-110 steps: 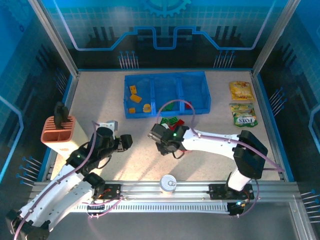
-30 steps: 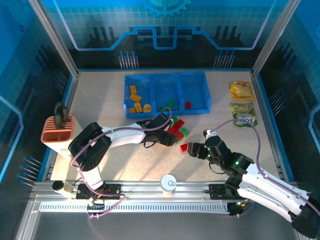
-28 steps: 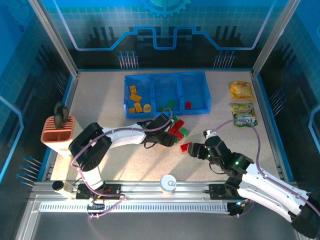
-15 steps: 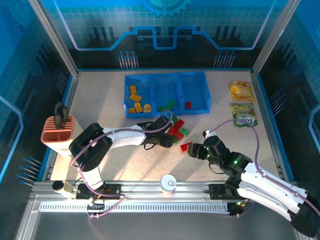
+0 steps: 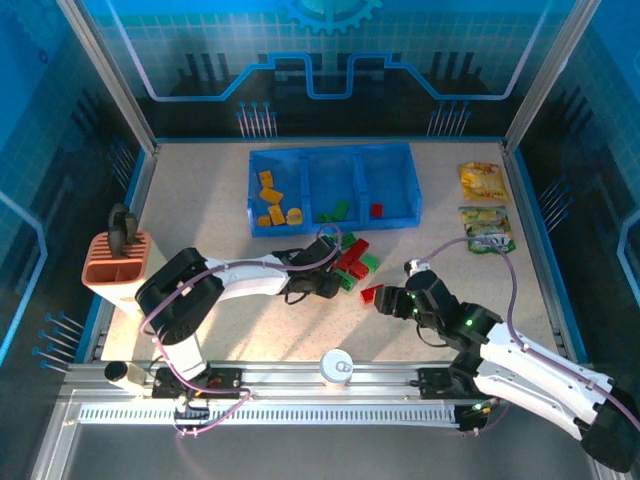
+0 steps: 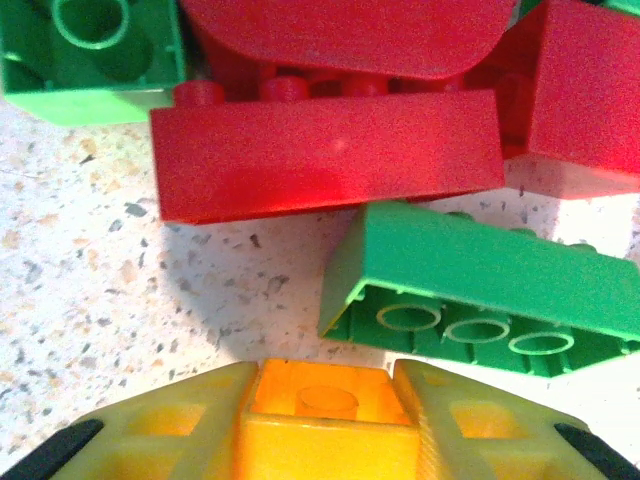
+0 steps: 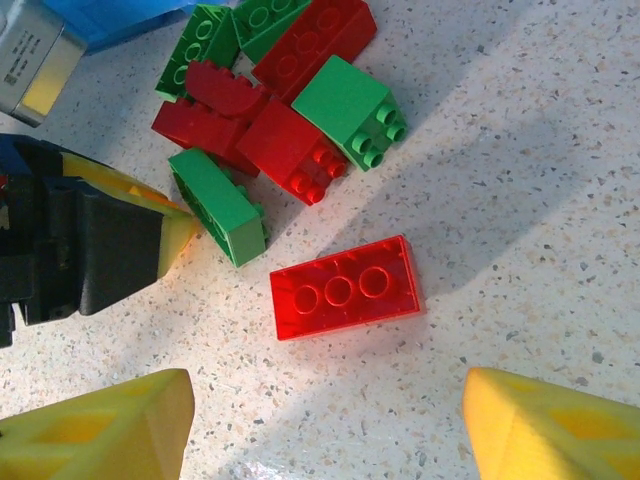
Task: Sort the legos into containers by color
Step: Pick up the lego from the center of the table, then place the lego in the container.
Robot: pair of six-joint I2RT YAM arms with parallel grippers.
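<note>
A pile of red and green legos [image 5: 350,262] lies on the table in front of the blue tray [image 5: 412,190]. Its left compartment holds yellow legos [image 5: 272,205], the middle green [image 5: 333,211], the right a red one [image 5: 376,210]. My left gripper [image 5: 325,283] sits at the pile's near-left side, shut on a yellow-orange lego [image 6: 325,420]. A green lego [image 6: 480,285] and a long red lego [image 6: 325,155] lie just ahead of it. My right gripper [image 7: 325,420] stands open just short of a lone upturned red lego [image 7: 344,288], not touching it.
A salmon-pink slotted holder [image 5: 112,268] stands at the left edge. Two snack packets [image 5: 481,181] [image 5: 487,230] lie at the right. A metal can [image 5: 337,366] sits on the near rail between the arm bases. The left gripper's body [image 7: 90,250] is close to the right gripper's left finger.
The left gripper's fingers have closed on the yellow-orange lego beside the pile, and it has moved down and across to the right. The right arm has moved away to the right.
</note>
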